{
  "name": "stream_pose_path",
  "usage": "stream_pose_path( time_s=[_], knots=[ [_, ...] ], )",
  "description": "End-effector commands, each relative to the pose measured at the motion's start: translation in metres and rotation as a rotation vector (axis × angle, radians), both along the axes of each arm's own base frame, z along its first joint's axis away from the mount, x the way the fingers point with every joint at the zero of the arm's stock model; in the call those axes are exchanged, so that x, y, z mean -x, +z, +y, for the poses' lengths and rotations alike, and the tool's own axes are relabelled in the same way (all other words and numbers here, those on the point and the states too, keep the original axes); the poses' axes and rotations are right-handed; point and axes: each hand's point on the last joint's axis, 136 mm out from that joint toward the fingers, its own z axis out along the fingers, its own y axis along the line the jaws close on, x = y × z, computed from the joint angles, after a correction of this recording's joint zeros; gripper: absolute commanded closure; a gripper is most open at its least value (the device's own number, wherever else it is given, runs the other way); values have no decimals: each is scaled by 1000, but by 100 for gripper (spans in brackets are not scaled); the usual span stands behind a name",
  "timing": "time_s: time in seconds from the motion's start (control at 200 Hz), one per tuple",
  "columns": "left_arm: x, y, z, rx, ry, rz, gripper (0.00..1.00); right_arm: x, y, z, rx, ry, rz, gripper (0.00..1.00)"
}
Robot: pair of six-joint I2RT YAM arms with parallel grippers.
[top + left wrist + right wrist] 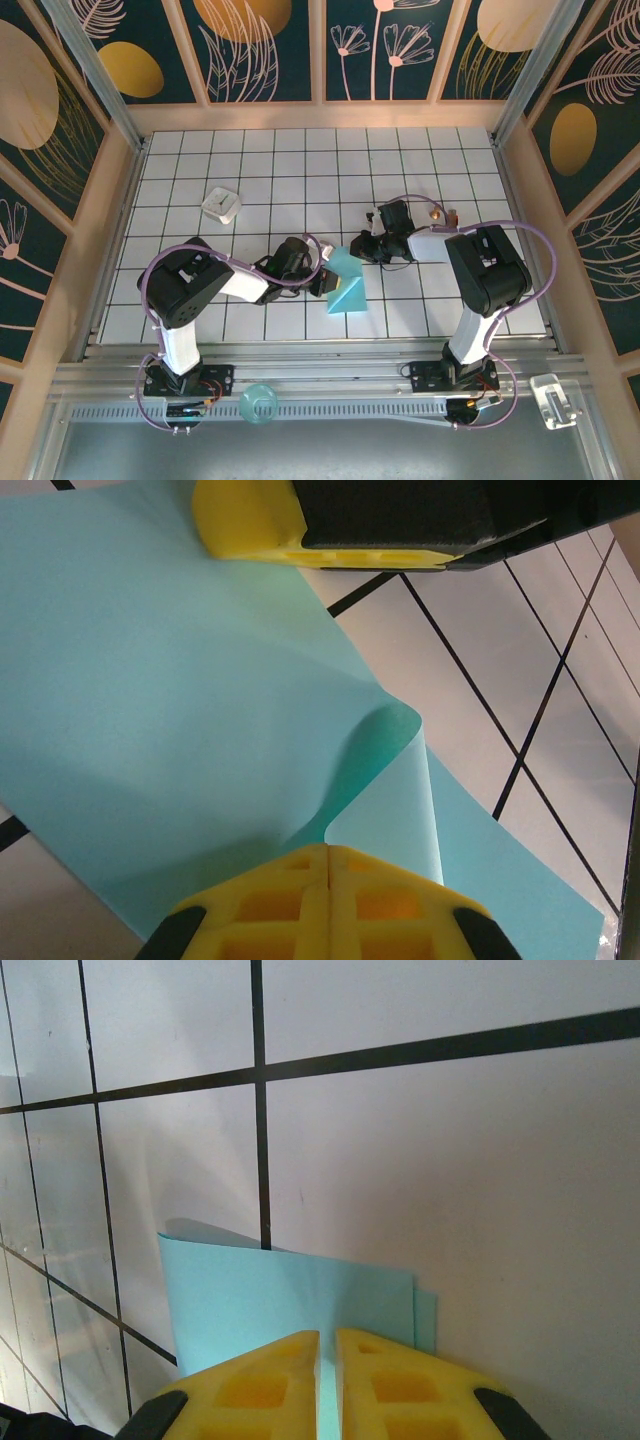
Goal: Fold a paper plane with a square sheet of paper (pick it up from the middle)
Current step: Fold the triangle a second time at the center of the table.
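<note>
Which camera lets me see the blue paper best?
The left wrist view: the thin light-blue paper sheet is close up, its curled fold clear. The top view shows it small and far away. The right wrist view shows a layered corner of it.

Paper [150, 710]: thin, matt, smooth, softly curled. My left fingers [270, 905] and right fingers [260, 1385]: yellow moulded plastic, matt, pocketed. Table [450, 1160]: white gridded top, smooth, faint sheen. Rail [320, 375] along near edge: ribbed grey metal.
</note>
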Motion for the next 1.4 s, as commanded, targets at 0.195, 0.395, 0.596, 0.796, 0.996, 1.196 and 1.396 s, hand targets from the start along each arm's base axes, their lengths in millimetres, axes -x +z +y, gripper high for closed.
stream_pose_path(
  time_s=[0.195,0.395,0.596,0.796,0.996,1.196,1.396],
  knots=[
    [9,3,6,38,8,49,100,9,-17,-6,62,4,36,87],
    [10,-3,5,32,6,60,100,9,-17,-4,62,8,36,87],
    [6,-10,5,-6,7,59,100,10,-18,-4,64,7,38,87],
    [5,-11,3,-14,-4,59,100,10,-19,-3,62,10,38,87],
    [7,-15,4,-24,-11,72,100,11,-20,-4,63,9,40,87],
    [6,-7,0,12,-3,71,100,10,-19,-3,63,10,39,87],
    [2,-1,-3,23,1,66,100,12,-19,-4,63,10,40,87]
  ],
)
